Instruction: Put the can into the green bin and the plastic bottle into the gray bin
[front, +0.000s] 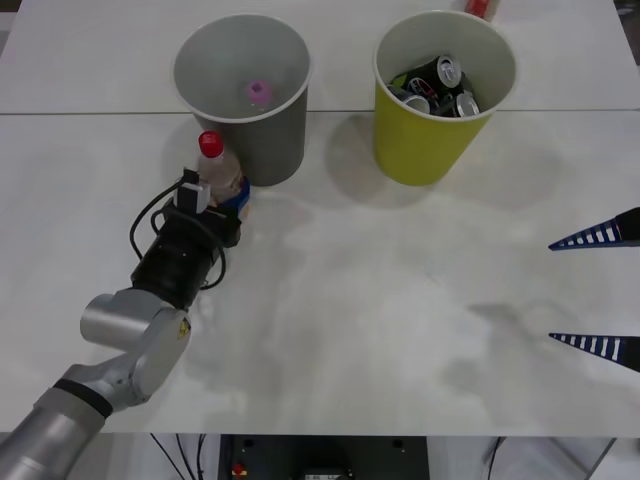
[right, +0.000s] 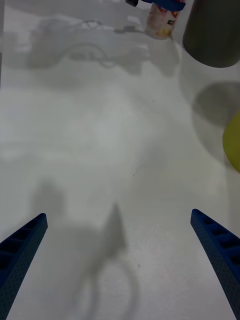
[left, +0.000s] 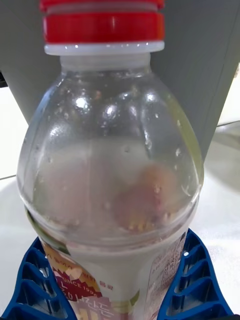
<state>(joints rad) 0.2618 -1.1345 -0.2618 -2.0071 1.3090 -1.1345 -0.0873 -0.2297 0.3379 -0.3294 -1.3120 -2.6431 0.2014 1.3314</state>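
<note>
Beside the tapered gray bin (front: 243, 95), ribbed blue left hand (front: 228, 196) grips the clear, red-capped plastic bottle (front: 218, 168); right hand (front: 598, 290) released.

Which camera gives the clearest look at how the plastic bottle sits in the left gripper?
The left wrist view: the plastic bottle stands upright between the left gripper's blue fingers, gray bin behind it. The front view shows its red cap and shoulder beside that bin; the right wrist view shows its label end, far off.

right claw (right: 120, 260) spread, plastic bottle (right: 161, 21), gray bin (right: 212, 35)
</note>
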